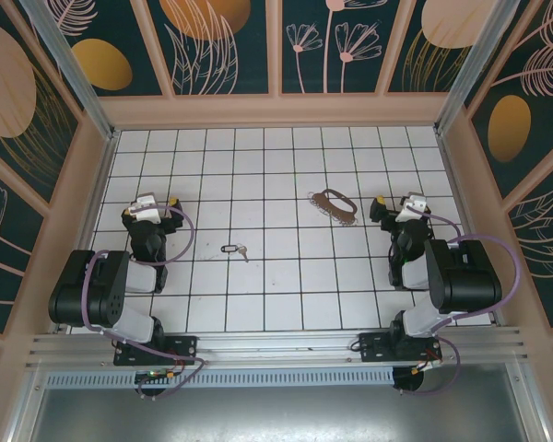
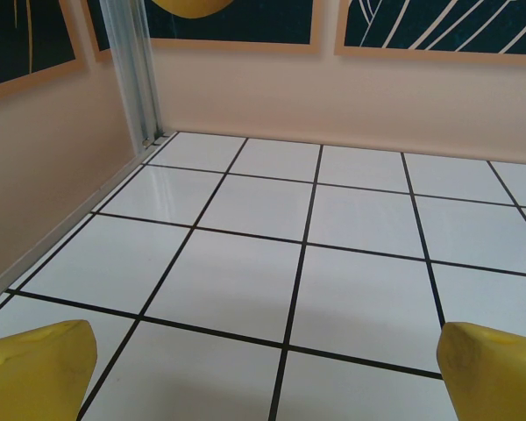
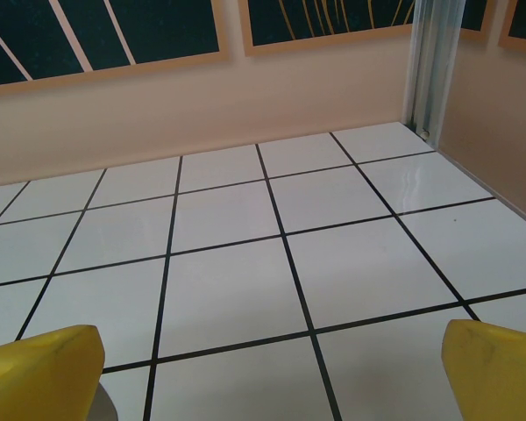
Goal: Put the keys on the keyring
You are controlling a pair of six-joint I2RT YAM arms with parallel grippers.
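The keys (image 1: 234, 249), a tiny pale key on a small black oval loop, lie flat on the white tiled floor left of centre. The keyring (image 1: 334, 204), a thin brown oval loop with a ribbed stretch, lies further back and to the right. My left gripper (image 1: 150, 203) hovers at the left side, well left of the keys, open and holding nothing. My right gripper (image 1: 403, 205) is at the right side, right of the keyring, open as well. In each wrist view the yellow fingertips (image 2: 37, 368) (image 3: 495, 368) stand wide apart over bare tiles.
A white tiled floor (image 1: 276, 285) with black grid lines is boxed in by peach walls (image 1: 276, 110) and metal corner posts (image 2: 136, 70) (image 3: 434, 61). Both arm bases sit on the rail (image 1: 276, 345) at the near edge.
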